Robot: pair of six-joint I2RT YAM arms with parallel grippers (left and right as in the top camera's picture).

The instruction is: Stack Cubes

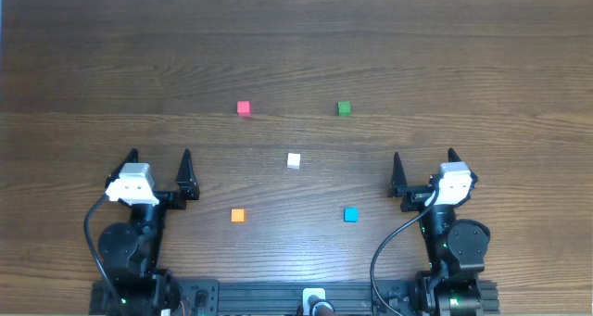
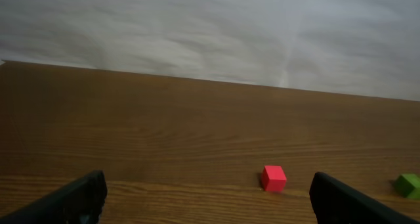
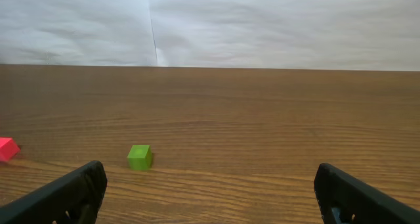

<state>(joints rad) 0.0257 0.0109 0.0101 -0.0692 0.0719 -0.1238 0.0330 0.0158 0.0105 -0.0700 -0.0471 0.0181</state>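
Five small cubes are lying apart from one another on the brown wood-grain bench (image 1: pixel 482 56), and none is resting on another. A small pink-red cube (image 1: pixel 244 107) is sitting at the far left of the group. A small green cube (image 1: pixel 344 107) is sitting level with it at the far right. A small white cube (image 1: pixel 294 160) is lying in the middle, between the far pair and the near pair. A small orange cube (image 1: pixel 238 215) is lying at the near left and a small blue cube (image 1: pixel 350 215) at the near right, level with each other.

The black left arm (image 1: pixel 130 184) is standing at the near left, pointing toward the far side. The left jaws are spread wide open and gripping nothing, well apart from the orange cube to their right. From the left wrist, the pink-red cube is showing farther out on the bench, ahead of the gap between the jaws.

The black right arm (image 1: pixel 454 184) is standing at the near right, pointing the same way. The right jaws are likewise spread wide and empty, well apart from the blue cube to their left. From the right wrist, the green cube is lying farther out on the bench. A pale grey backdrop (image 2: pixel 197 27) is rising behind the bench's far edge.
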